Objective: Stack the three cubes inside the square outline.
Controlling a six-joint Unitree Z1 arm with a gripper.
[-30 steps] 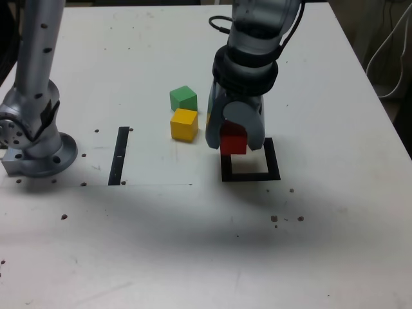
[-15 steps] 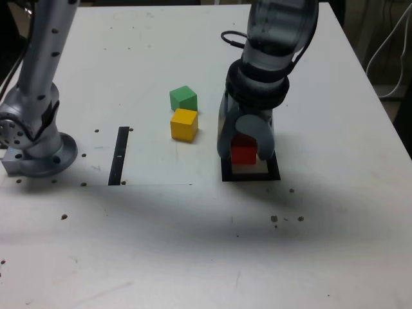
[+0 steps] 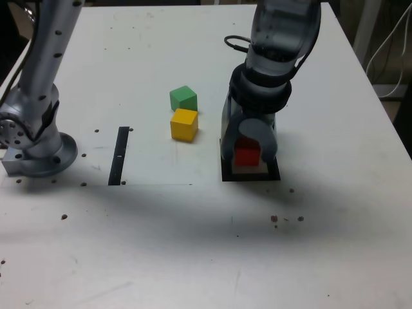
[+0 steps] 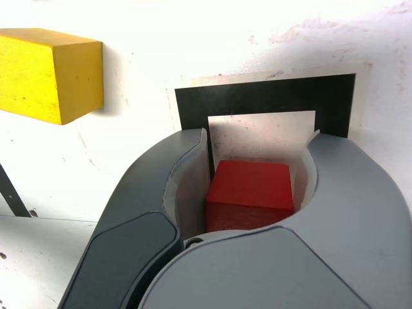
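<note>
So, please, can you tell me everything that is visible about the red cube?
The red cube is a small plain block with matte, flat faces, the top brighter than the shaded side. It looks level, within the square outline, over its pale centre. The gripper's two fingers stand on opposite sides of it; whether both touch it, I cannot tell. Its underside is hidden.
</note>
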